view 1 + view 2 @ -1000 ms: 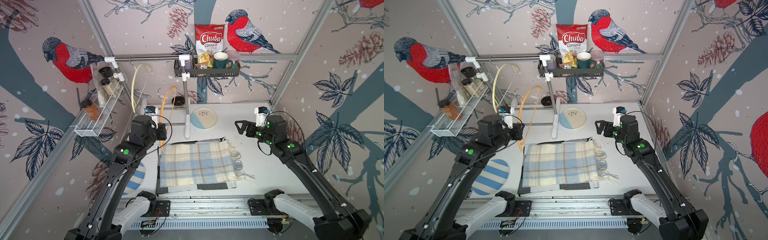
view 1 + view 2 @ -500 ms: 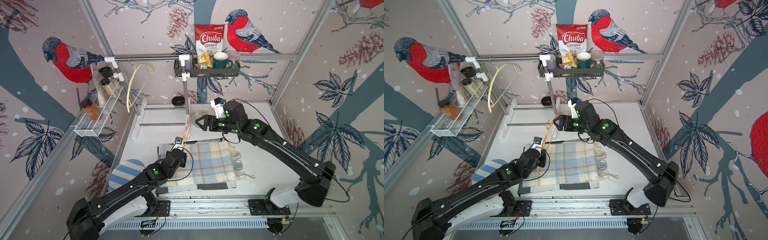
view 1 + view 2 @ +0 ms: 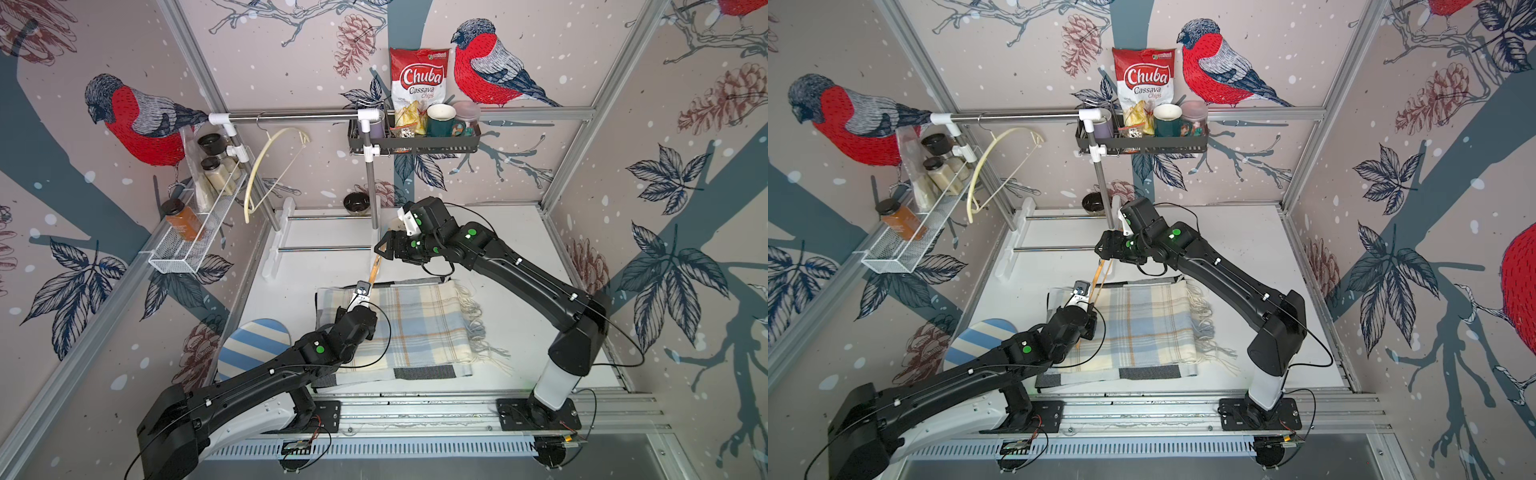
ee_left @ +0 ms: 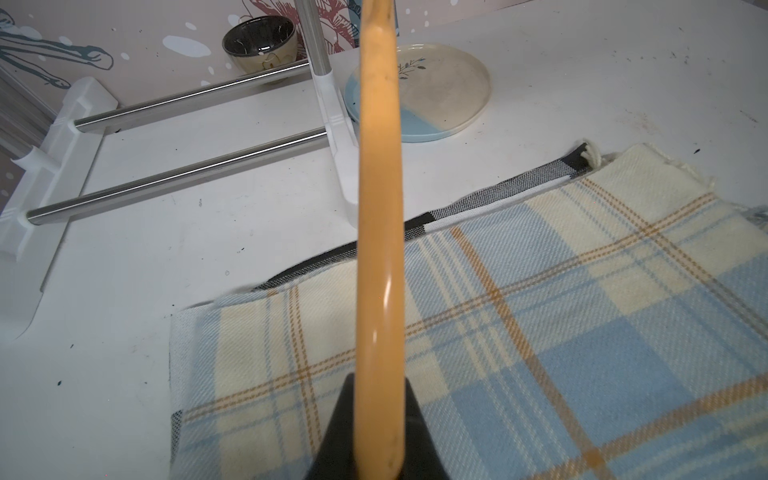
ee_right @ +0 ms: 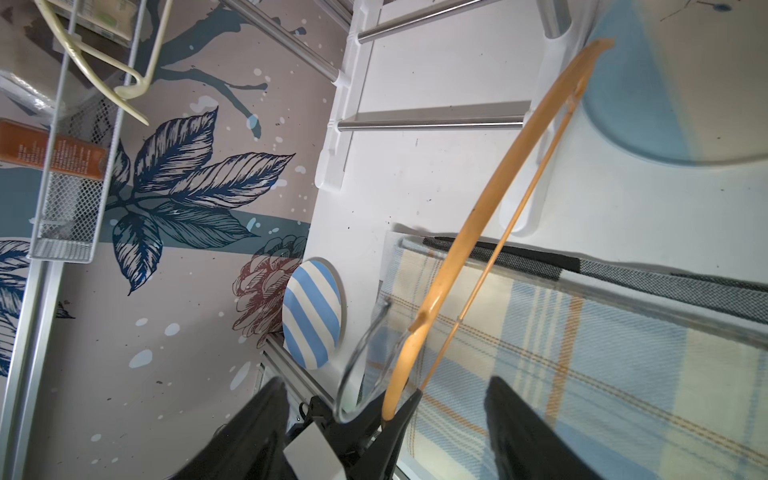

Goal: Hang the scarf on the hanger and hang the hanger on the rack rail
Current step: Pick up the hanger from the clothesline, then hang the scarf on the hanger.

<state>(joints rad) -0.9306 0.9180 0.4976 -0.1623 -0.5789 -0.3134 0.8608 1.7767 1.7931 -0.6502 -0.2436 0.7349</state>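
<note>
**Hanger**: orange, with a thin lower bar and a wire hook. It is held clear of the counter. Its long axis is seen running from the left pincer toward the back of the counter and the blue plate, crossing the scarf's back edge.

**Left pincer**: clamped tight on the hanger's near end.

**Right pincer**: jaws are set apart and nothing is gripped. In the right wrist view the hanger's held end and hook are framed between its fingers, untouched.

**Scarf**: plaid in cream, blue and orange. It is laid folded and flat on the counter beneath the hanger's held end, with the fringed end toward the robot's right. A dark checked layer is seen under its edges. Its length is set crosswise to the hanger's.

**Cream hanger**: hung on the rail, not involved.

**Assessment**: nothing is hung yet. The hanger's far end is judged to lie by the free right pincer, so the right arm is placed to take the hanger, not the scarf. A closing of the right pincer on the hanger is called for while the hanger is held steady.
</note>
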